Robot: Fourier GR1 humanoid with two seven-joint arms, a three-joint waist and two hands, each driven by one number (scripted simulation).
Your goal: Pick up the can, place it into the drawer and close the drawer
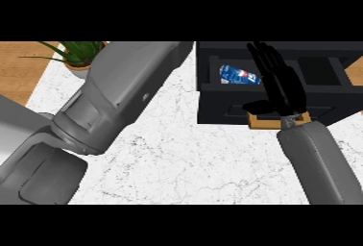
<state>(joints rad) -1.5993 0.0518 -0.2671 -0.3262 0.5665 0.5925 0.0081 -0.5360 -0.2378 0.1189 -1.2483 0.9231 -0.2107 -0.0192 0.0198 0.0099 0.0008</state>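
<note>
Can in, drawer not yet shut.
The can (pixel 239 75) lies in the open drawer (pixel 212 103) at 1 o'clock; right hand (pixel 282 86) above, fingers straight, holding nothing; closing remains.

Single head view, steeply down onto counter (pixel 184 158); forearms enter from lower edge, close.

White marble counter (pixel 191 163), veined in grey, spread across most of the view. Wooden floor (pixel 18 72) along the upper left, past the counter's edge, with another strip of wood at the far right. Near the counter's upper left corner, a potted plant (pixel 79 53) with long green leaves in a pale pot.
</note>
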